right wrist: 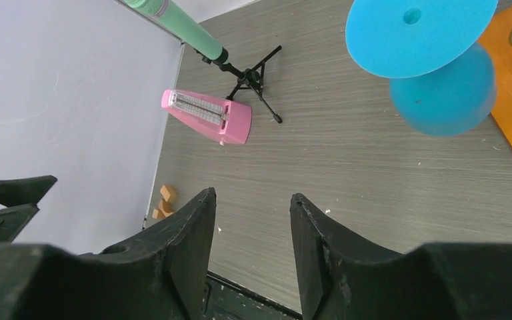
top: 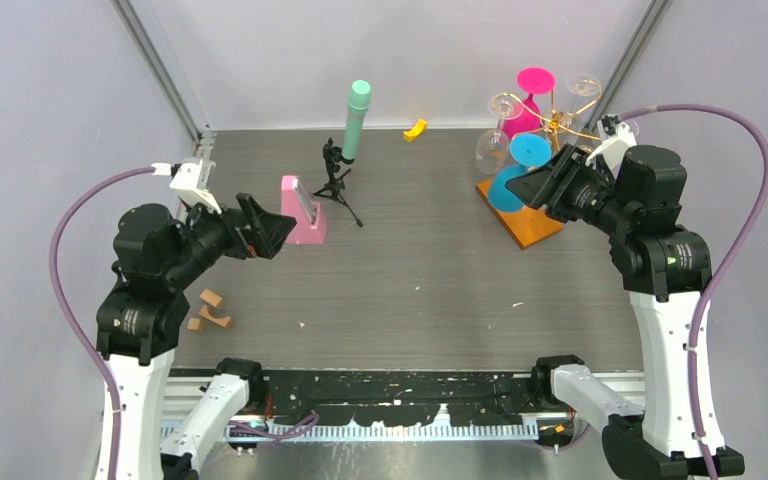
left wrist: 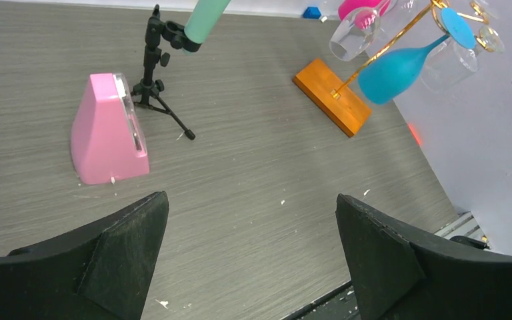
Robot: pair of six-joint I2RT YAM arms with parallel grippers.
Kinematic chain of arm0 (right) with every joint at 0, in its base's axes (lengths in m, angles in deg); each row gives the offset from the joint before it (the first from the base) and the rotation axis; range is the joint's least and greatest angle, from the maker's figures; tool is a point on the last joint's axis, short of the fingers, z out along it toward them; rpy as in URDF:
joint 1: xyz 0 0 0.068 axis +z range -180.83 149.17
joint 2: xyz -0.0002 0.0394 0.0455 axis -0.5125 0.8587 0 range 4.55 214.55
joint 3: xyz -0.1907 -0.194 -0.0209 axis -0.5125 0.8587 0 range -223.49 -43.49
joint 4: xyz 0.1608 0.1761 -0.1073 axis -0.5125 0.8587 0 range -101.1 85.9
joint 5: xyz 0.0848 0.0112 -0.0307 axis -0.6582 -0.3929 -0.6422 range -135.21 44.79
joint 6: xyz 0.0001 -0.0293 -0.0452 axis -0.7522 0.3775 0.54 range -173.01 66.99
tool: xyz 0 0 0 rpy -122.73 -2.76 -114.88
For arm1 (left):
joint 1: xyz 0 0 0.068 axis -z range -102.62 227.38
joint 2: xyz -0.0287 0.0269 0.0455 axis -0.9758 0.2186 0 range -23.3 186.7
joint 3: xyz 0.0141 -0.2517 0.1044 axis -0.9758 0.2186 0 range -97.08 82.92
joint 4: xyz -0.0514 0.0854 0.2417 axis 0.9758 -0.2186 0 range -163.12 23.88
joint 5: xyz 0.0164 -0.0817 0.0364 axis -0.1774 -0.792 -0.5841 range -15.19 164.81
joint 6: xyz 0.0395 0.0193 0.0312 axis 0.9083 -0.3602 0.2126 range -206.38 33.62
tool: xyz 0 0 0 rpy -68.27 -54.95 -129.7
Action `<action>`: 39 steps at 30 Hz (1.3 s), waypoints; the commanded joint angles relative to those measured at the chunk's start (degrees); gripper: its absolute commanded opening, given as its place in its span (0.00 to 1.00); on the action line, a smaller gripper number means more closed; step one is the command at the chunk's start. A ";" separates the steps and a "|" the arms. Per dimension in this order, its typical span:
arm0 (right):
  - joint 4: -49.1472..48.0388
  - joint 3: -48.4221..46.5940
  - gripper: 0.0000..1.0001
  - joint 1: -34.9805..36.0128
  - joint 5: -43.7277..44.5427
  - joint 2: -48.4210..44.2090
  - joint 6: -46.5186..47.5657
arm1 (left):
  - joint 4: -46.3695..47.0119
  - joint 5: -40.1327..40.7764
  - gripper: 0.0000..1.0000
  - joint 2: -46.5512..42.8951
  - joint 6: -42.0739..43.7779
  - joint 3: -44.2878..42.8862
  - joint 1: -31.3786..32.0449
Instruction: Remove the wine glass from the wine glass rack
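Wine glass in blue (top: 503, 190) is hung foot-up, bowl-down, stem roughly upright, on the rack (top: 532, 228) at the far right of the surface (top: 410, 280). Left jaws are spread wide, empty, well apart from it. Right jaws are parted halfway, nothing gripped. The blue bowl is found just ahead, off to one side, so the right arm (top: 660, 250) is judged nearer. Counted: one blue, one pink glass (top: 535, 80), at least three clear glasses (top: 490, 150), one rack.

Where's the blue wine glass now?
Top view, far right: the blue wine glass hangs bowl-down from the wine glass rack, above its orange base, beside the right pincer.
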 commanded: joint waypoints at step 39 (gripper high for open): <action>-24.84 17.25 0.47 -0.32 31.17 1.02 -35.54 | 12.18 -12.84 1.00 -3.00 -1.35 16.52 -0.01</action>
